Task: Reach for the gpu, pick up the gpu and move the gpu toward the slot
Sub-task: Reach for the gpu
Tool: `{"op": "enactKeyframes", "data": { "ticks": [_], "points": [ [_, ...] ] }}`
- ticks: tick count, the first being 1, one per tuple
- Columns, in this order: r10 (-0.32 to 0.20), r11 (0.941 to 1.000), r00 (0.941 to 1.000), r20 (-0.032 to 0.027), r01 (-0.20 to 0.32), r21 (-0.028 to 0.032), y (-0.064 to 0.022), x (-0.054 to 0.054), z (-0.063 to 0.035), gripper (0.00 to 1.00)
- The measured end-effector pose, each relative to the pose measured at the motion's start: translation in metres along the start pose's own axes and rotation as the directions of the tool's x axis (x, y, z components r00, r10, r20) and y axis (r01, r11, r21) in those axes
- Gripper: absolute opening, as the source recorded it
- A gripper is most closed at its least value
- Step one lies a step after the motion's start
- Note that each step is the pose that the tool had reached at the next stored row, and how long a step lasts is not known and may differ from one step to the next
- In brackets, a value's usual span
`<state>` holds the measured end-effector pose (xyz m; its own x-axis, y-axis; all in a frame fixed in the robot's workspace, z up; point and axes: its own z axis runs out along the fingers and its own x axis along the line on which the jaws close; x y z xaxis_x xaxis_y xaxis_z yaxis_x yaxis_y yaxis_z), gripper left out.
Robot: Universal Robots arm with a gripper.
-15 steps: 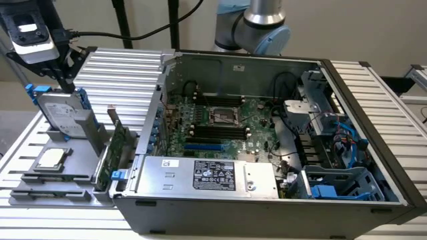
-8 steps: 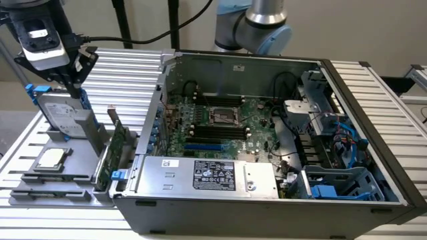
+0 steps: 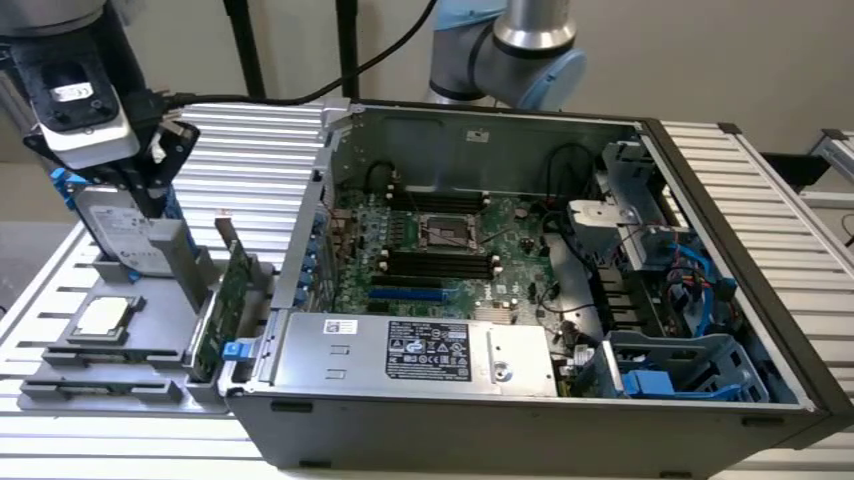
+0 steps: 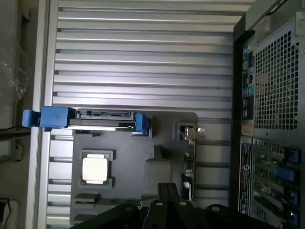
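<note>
At the front of the table (image 3: 80,440), toward the exterior view's left, you have a grey holder (image 3: 100,390) with a small square processor chip (image 3: 107,316) lying flat in a recess on it. Just past the chip, along the side of the holder that faces the computer case (image 3: 534,420), the gpu (image 3: 235,290) stands on its long edge in a slot. It looks thin and green from this angle, with its silver end bracket at the farther end. It sits close beside the case wall, and nothing is gripping it. Farther back on the holder, a silver hard drive (image 3: 114,235) with blue side rails stands upright. Your hand (image 3: 144,198) hangs right above that drive, with its fingers drawn together and holding nothing. So the gpu lies lower than the hand and off to the exterior view's right of it, near but clearly apart, with no contact. From the wrist view, the closed dark fingers of the hand (image 4: 167,187) point down over the holder (image 4: 157,143). The gpu (image 4: 190,162) shows as a narrow strip just beside them, and the chip (image 4: 95,169) and the drive (image 4: 95,117) sit on the other side. Beyond the holder, the case lies open, with its power supply (image 3: 400,350) at the front and the motherboard (image 3: 441,235) deeper inside. The arm's base joint (image 3: 527,50) rises behind the case's back wall.
</note>
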<state>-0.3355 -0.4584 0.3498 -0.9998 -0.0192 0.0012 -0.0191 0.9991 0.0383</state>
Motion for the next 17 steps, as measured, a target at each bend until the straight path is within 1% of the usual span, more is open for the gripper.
{"op": "enactKeyframes", "data": {
  "ticks": [4, 11, 14, 17],
  "points": [
    [0.000, 1.0000, 1.0000, -0.0002, 0.000, 0.0001, -0.0152, -0.006, 0.0004, 0.11],
    [0.000, 1.0000, 1.0000, -0.0001, 0.000, 0.0001, -0.0385, -0.018, 0.0040, 0.11],
    [0.000, 1.0000, 1.0000, 0.0000, 0.000, 0.0000, -0.0473, -0.023, 0.0064, 0.11],
    [0.000, 1.0000, 1.0000, -0.0001, 0.000, 0.0002, -0.0530, -0.031, 0.0083, 0.11]
  ]
}}
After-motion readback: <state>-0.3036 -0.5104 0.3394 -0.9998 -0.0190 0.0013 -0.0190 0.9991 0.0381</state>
